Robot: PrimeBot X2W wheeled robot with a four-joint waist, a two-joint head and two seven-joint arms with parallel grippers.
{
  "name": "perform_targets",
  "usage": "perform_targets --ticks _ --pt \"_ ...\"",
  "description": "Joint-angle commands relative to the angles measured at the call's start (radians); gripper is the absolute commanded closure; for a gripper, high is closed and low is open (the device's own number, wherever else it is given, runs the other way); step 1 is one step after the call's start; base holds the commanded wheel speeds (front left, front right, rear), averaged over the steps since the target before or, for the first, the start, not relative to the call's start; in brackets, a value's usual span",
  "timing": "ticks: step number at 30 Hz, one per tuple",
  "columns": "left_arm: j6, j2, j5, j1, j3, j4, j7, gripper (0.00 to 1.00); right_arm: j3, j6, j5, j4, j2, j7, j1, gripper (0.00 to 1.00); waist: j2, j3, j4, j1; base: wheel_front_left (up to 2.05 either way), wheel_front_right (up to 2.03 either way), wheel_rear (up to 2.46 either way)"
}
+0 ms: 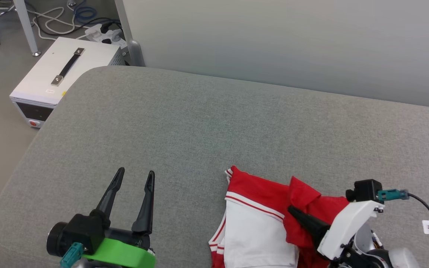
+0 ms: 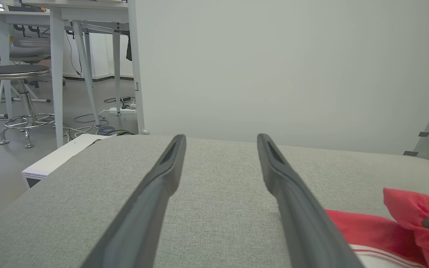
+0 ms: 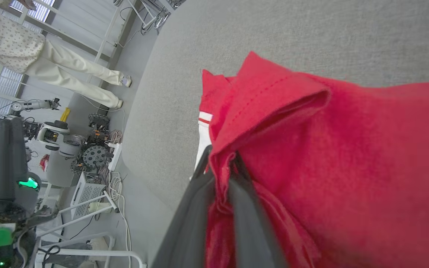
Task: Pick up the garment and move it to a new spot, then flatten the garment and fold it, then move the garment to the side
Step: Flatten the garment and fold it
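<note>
Right tool pinching red garment, grey fabric surface, pale wall

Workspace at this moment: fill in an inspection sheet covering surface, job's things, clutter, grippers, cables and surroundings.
Surface: grey fabric pad, smooth.
Job's things: garment, red with a white sleeve, bunched near the robot on its right, one fold lifted.
Clutter: nothing seen.
Grippers: left gripper open, empty, over bare pad; right gripper shut on a red fold of the garment.
Cables: black cable from the right wrist; loose cords on the floor.
Surroundings: white case with a strap handle on the floor, pale wall, stool, a person standing.
</note>
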Motion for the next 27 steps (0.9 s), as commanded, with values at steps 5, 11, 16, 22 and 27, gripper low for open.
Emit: perform_targets --ticks 5,11,16,22,27 --pt "-0.003 -0.003 -0.009 -0.021 -0.001 -0.006 -0.006 0.0 0.09 -0.001 0.059 0.113 0.002 -0.097 -0.071 1.0 0.0 0.003 0.017 0.0 0.0 0.0 0.0" --pt "-0.003 0.005 -0.013 -0.029 -0.001 -0.002 -0.006 0.0 0.171 -0.001 0.108 0.269 0.002 -0.187 -0.148 1.0 0.0 0.008 0.028 0.0 0.0 0.0 0.0" --pt "-0.003 0.003 -0.011 -0.031 -0.004 0.001 -0.006 0.0 0.259 -0.001 0.167 0.386 0.002 -0.25 -0.211 1.0 0.0 0.017 0.037 0.0 0.0 0.0 0.0" --pt "-0.003 0.001 -0.011 -0.033 -0.007 0.006 -0.006 0.0 0.345 -0.001 0.193 0.508 0.002 -0.317 -0.274 0.0 0.0 0.019 0.042 0.0 0.0 0.0 0.0" --pt "-0.003 0.004 -0.011 -0.029 -0.001 0.007 -0.006 0.0 0.442 -0.001 0.306 0.495 0.002 -0.334 -0.305 0.0 0.0 0.011 0.036 0.0 0.0 0.0 0.0"
